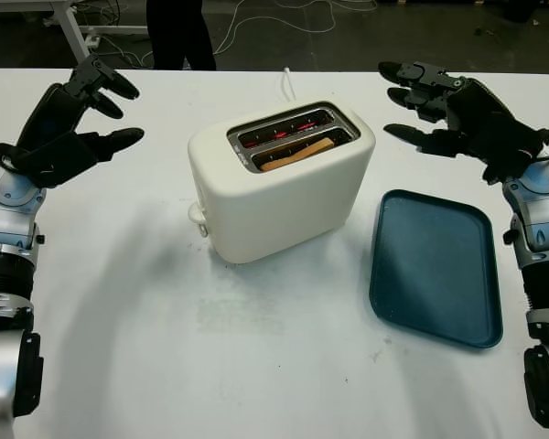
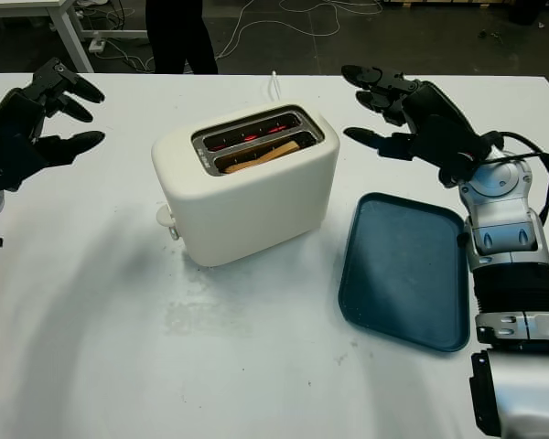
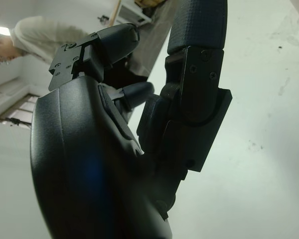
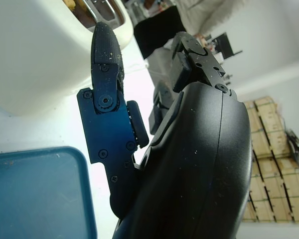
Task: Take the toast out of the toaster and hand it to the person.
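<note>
Left eye view first: cream toaster [image 1: 279,178] sits mid-table, and the toast [image 1: 297,154] is down in the nearer slot, edge just showing, the farther slot glowing red. Left hand [image 1: 78,114] hangs above the table well to the toaster's left, holding nothing, open. Right hand [image 1: 448,114] hovers off to the toaster's right, beyond the blue tray [image 1: 435,265], also open with nothing in it. My read: both hands flank the toaster so either one can go for the slot, and nothing is grasped yet.

Right eye view now: same layout, and a person's dark legs [image 2: 178,35] stand beyond the table's far edge, likely the one to receive the toast.

Left wrist view: black hand shell up close, white table [image 3: 259,124] behind, and a person in a light top [image 3: 45,35] leaning over, something the head cameras cut off.

Right wrist view: a finger [image 4: 105,59] points toward the toaster's wall, tray corner alongside, stacked wooden pallets [image 4: 269,164] far behind.
</note>
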You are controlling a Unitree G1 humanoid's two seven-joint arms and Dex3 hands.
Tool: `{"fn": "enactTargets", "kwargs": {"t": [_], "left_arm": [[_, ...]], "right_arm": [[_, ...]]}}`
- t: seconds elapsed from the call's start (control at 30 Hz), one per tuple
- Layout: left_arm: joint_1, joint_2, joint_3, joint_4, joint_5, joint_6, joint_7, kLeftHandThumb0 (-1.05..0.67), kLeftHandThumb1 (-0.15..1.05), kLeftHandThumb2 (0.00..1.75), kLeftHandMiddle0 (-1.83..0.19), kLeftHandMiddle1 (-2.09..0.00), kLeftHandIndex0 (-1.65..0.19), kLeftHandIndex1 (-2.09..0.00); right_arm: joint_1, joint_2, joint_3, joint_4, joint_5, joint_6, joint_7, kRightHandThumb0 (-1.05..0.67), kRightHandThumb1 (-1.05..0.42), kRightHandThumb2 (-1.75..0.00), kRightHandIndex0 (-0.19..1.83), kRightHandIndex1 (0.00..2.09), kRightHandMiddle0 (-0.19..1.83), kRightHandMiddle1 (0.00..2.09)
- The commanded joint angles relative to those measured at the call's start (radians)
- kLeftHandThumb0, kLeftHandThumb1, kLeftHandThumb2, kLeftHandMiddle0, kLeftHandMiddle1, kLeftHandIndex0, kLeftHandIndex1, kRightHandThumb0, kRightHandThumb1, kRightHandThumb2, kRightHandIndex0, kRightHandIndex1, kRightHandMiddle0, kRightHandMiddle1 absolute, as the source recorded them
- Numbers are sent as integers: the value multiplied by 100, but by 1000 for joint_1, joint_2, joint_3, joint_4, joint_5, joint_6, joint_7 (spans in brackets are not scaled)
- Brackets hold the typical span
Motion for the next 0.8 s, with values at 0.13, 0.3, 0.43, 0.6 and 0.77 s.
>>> {"fn": "enactTargets", "kwargs": {"t": [0.13,0.3,0.43,0.6,0.77], "left_arm": [[10,11,1,-8,-2,-2,-4,-105,92,39,0,-162,0,-151],[8,7,5,-7,-9,0,-4,-105,92,37,0,-161,0,-150],[5,11,-1,-5,-2,-2,-10,-105,92,37,0,-160,0,-149],[1,8,0,-1,-8,-5,-19,-105,92,35,0,-160,0,-148],[-3,12,-5,3,7,-14,-10,-105,92,37,0,-160,0,-148]], "right_arm": [[-14,5,-4,7,2,-9,-3,-58,-92,-26,27,0,28,0],[-16,4,-3,-4,2,-12,0,-57,-92,-26,27,0,28,0],[-17,-1,1,-5,-6,-13,0,-56,-92,-27,28,1,28,0],[-20,-1,2,-3,-6,-10,3,-59,-92,-27,28,1,27,0],[-26,5,2,14,3,-21,10,-58,-92,-28,27,0,27,0]]}}
